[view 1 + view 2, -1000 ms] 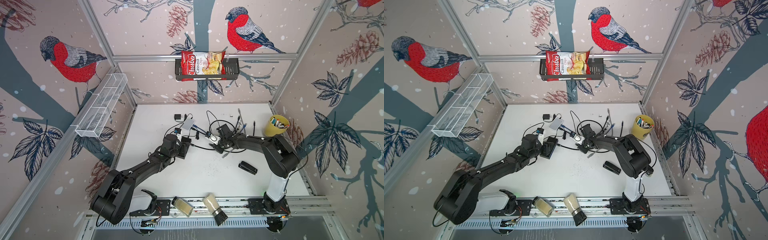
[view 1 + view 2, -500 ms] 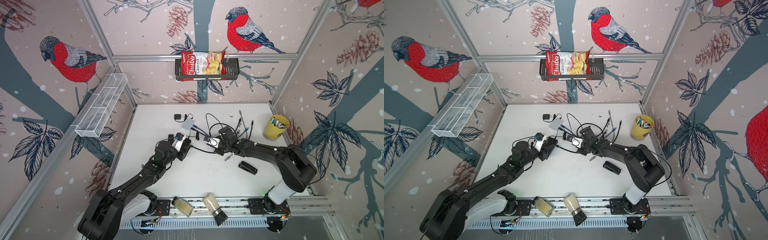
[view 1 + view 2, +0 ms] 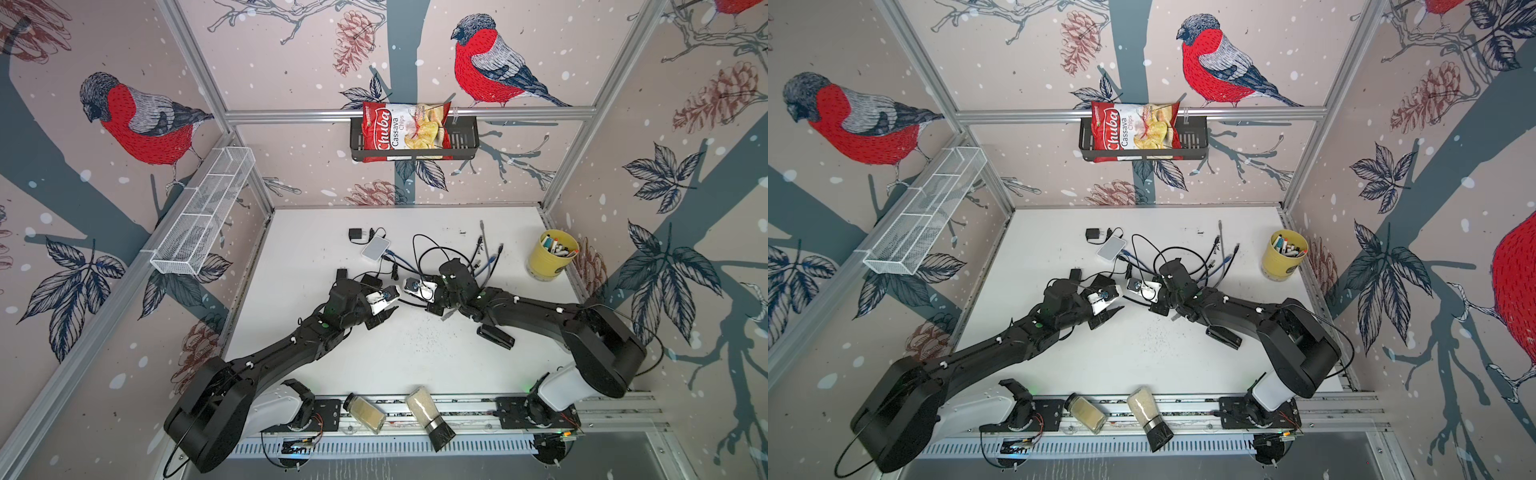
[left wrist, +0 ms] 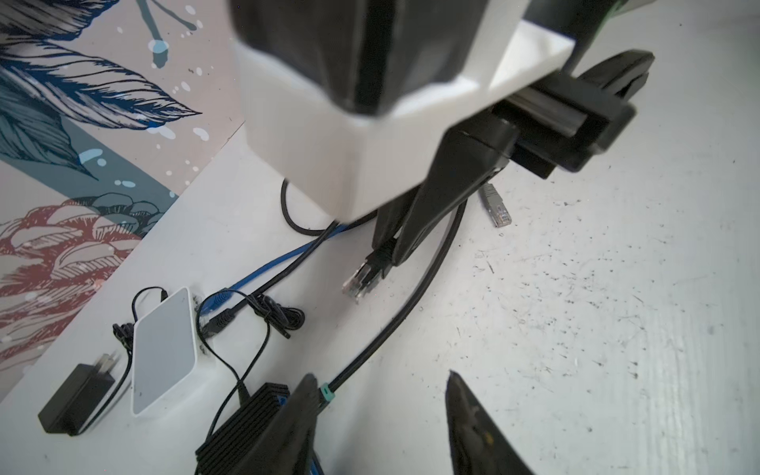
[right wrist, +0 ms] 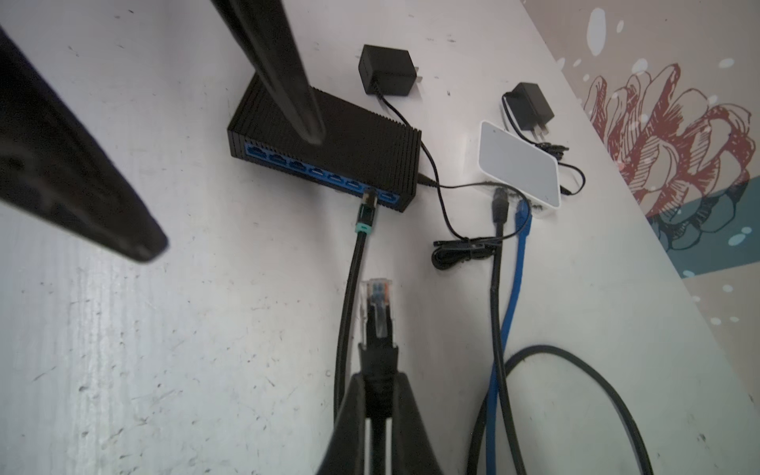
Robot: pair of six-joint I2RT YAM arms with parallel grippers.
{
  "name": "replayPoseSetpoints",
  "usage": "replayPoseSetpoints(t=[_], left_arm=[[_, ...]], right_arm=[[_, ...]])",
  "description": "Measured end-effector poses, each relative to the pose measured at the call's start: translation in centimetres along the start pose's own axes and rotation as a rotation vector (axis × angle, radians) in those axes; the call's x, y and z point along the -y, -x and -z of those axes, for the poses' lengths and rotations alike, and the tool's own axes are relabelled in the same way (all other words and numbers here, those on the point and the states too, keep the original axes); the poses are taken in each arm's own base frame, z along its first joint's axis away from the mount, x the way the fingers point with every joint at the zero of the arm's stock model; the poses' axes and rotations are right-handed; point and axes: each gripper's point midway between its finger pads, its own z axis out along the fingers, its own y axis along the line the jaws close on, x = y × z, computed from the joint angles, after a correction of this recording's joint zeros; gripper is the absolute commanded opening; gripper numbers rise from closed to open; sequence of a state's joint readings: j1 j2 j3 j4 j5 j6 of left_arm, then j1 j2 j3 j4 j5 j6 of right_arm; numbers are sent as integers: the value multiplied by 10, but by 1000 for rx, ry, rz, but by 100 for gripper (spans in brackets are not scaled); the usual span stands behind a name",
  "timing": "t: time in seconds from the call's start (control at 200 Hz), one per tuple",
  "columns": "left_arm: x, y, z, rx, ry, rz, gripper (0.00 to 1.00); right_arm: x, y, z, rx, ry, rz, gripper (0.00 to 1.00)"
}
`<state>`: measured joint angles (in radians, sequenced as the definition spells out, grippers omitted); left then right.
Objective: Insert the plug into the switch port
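A scuffed white tabletop (image 3: pixel 415 353) lies between walls (image 3: pixel 291 62) papered with birds and pinecones. The right pincer (image 5: pixel 378 382) is clenched on the black boot of the plug (image 5: pixel 376 302). The plug's long axis runs straight out from the fingers, its clear tip pointing at the blue port row of the switch (image 5: pixel 370 140) ahead and not touching it. The left pincer (image 4: pixel 382 376) stands spread and empty near the switch.

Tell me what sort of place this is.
Probably a robot test cell: a table boxed in by aluminium framing and bird-print wall panels, with a left arm and right arm mounted on a front rail.
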<state>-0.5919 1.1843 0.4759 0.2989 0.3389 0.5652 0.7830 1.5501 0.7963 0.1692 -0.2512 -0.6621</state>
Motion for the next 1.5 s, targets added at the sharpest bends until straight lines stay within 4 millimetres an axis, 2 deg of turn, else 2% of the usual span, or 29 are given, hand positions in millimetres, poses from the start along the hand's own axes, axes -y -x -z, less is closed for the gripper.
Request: replayPoseSetpoints(t=[0.14,0.38,0.71,0.945,1.056,1.191,1.356,1.501], left_arm=[[0,-5,-6,-25,-13,-41,49],[-1,-9,-11,-33,-13,-86,49],[1,-11,-20,-37,-52,-118,42],[5,-10,-23,-11,-80,-109,42],[2,-7,-19,21,-81,-88,44],[-17,-5,-14,33,-30,-23,47],[-21,8,-16,68,-59,3,48],[-15,9,-19,88,-116,40,48]], right_arm=[[-8,4,0,16,20,21,6],[-14,-1,0,2,27,2,6],[-17,-8,4,-38,11,-35,6],[-22,-13,6,-49,13,-58,6],[-19,-7,6,-14,-1,-49,6],[-15,8,12,74,-8,-20,6],[-11,17,19,123,-27,7,6],[-12,19,21,139,-27,14,7]])
